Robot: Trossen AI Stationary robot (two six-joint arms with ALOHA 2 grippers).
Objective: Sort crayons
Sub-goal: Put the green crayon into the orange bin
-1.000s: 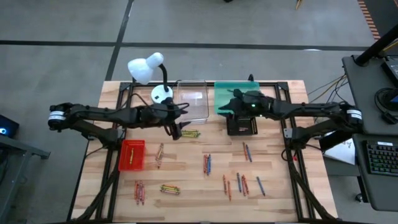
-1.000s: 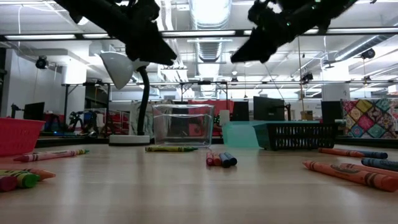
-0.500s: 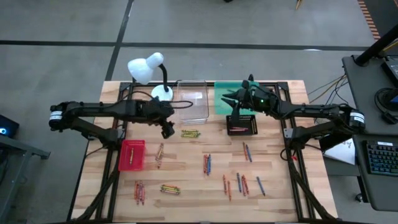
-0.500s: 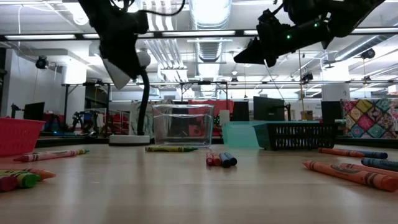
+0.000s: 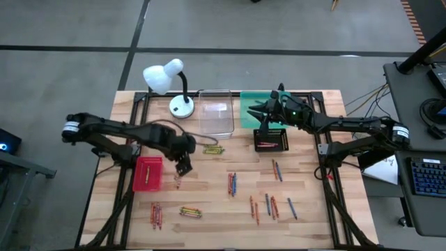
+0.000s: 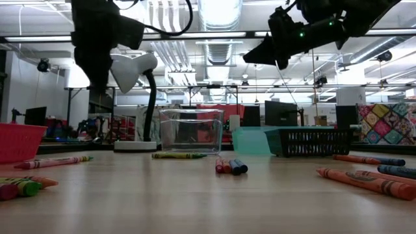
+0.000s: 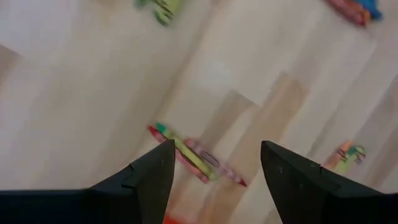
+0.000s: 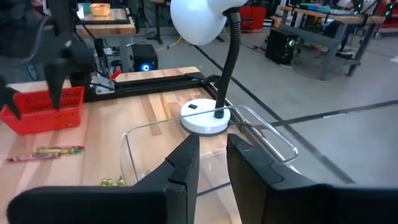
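Crayons (image 7: 198, 160) lie below the left gripper (image 7: 214, 163), fingers apart, seemingly clear of them.

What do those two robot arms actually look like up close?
Both arms are black, slim and jointed, with a white band near each base. The left gripper ends in two flat, dark, wedge-shaped fingers; the right gripper has the same. A thin black cable loops along the left arm, and a small green light glows on the right arm.

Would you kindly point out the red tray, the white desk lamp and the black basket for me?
red tray (image 5: 148, 173), high view, on its floor.
white desk lamp (image 5: 163, 75), high view, on its shade.
black basket (image 6: 312, 142), low view, on its mesh front wall.
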